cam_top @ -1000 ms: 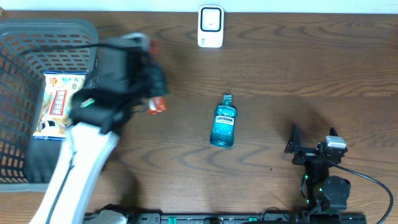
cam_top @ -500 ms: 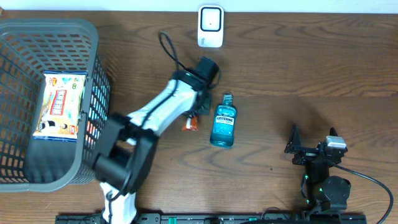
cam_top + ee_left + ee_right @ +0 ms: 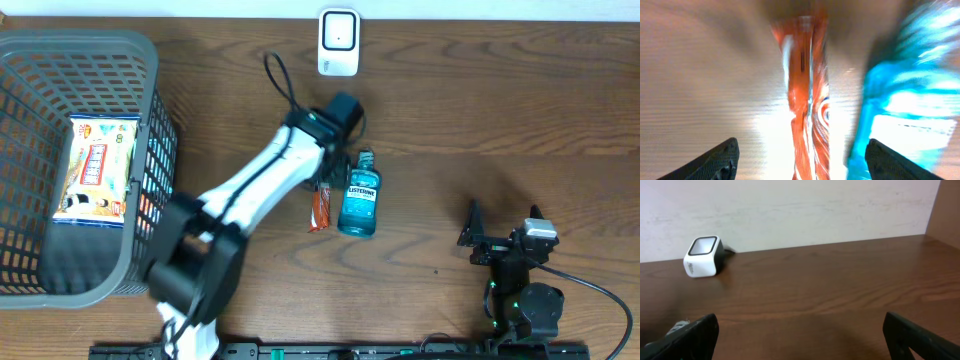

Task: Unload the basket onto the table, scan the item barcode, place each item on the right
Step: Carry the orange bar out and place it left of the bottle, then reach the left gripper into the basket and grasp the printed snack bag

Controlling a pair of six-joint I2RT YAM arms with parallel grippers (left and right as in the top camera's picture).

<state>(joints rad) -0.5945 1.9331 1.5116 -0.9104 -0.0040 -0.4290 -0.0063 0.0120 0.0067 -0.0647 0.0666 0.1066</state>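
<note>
Right pincer (image 3: 503, 225) sits at the near edge, wide and empty. Mid-tabletop (image 3: 480, 110), the left pincer (image 3: 801, 159) is wide and empty over the orange packet (image 3: 319, 207), which lies just beside the Listerine bottle (image 3: 360, 200).

Risk: closing here may nudge or roll the bottle. The barcode side is not discernible.

Count: one packet, one bottle, one basket (image 3: 80, 40) holding one snack pack (image 3: 95, 168), and one scanner (image 3: 339, 42) at the far edge.

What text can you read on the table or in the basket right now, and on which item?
"LISTERINE": on the label of the blue mouthwash bottle.
Snack pack in the basket: printing too small to read.
Orange packet: blurred in both views, unreadable.
White scanner: no text visible.
</note>
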